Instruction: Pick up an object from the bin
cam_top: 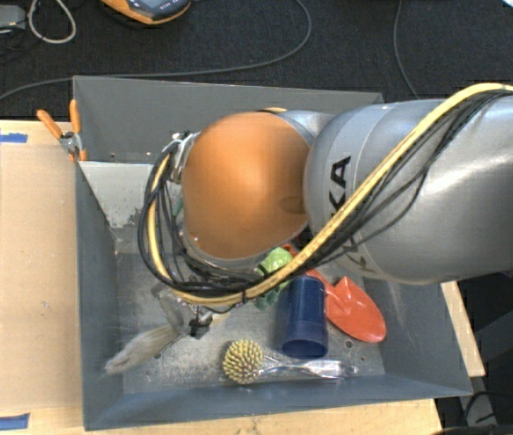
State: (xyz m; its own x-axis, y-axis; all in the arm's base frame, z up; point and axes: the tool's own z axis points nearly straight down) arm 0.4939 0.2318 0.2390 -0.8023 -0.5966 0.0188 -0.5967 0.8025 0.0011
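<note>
— Dark floor strewn with cables is seen at the top of the frame, behind the grey bin (98, 270). Where is the gripper positioned?

— The gripper (195, 321) is set low over the bin floor, left of centre, beneath the orange cover (238, 188). How far it is opened cannot be told, and nothing is seen held in it.

— Which thing is nearest?

— A spiky yellow ball is laid just below and right of it. The ball (244, 361), a blue cup (304, 320) and an orange-red scoop (358, 312) are crowded at the lower right, beside the arm.
</note>
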